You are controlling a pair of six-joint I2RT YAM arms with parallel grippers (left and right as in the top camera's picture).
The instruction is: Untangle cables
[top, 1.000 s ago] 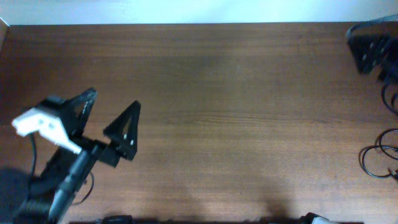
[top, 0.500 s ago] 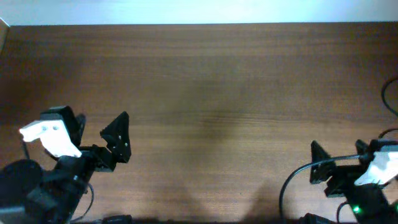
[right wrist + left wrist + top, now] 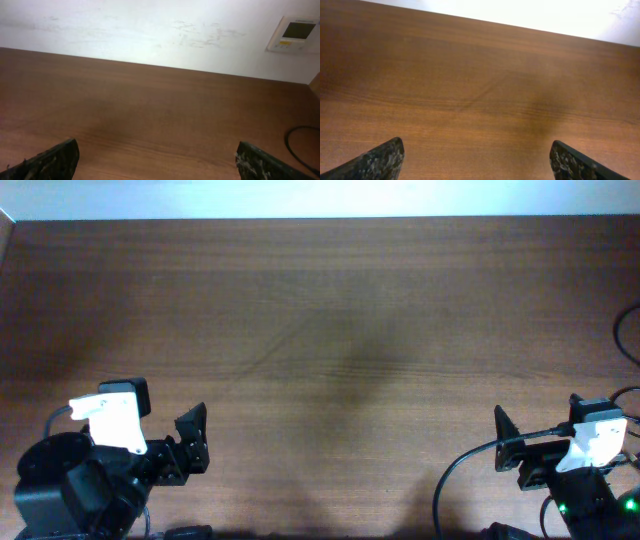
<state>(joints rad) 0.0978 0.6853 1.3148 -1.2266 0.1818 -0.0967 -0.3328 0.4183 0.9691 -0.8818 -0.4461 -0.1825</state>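
My left gripper [image 3: 192, 442] is open and empty, high at the front left of the wooden table [image 3: 330, 330]. In the left wrist view its fingers [image 3: 476, 152] stand wide apart over bare wood. My right gripper [image 3: 505, 445] is open and empty at the front right; its fingers [image 3: 157, 152] are also wide apart over bare wood. Of the cables, only thin black cord arcs show at the table's right edge [image 3: 621, 335], and one black cord curve shows in the right wrist view [image 3: 296, 146]. The rest of the bundle and its plugs are hidden or out of view.
A thick black wire [image 3: 447, 485] loops from the right arm's base at the front edge. A white wall runs behind the table, with a small wall panel [image 3: 295, 34] at the right.
The left arm has drawn back toward the front left corner. The right arm has come from the back right to the front right, and now covers the cord loop seen earlier at the right edge.
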